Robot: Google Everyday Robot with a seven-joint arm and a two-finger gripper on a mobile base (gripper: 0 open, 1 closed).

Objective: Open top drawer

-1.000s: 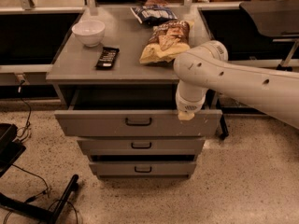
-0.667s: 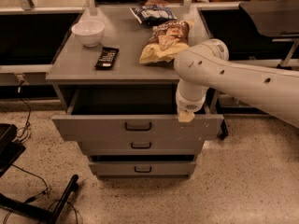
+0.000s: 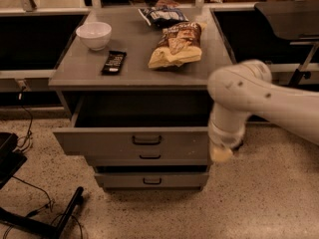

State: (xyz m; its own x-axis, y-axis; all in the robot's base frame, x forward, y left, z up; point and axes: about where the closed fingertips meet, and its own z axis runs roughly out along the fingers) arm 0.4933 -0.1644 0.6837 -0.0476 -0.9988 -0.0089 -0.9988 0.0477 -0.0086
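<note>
Grey top drawer [image 3: 134, 142] stands open, inside shadowed; my gripper [image 3: 221, 154] hangs at its three o'clock end, whether open or closed I cannot tell.

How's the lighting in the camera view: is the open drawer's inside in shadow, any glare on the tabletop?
Camera view: warm, dim light. The inside of the top drawer lies in deep shadow under the tabletop; its front is evenly lit. No glare on the tabletop. The gripper, by the drawer's right front corner, shows pale.
</note>
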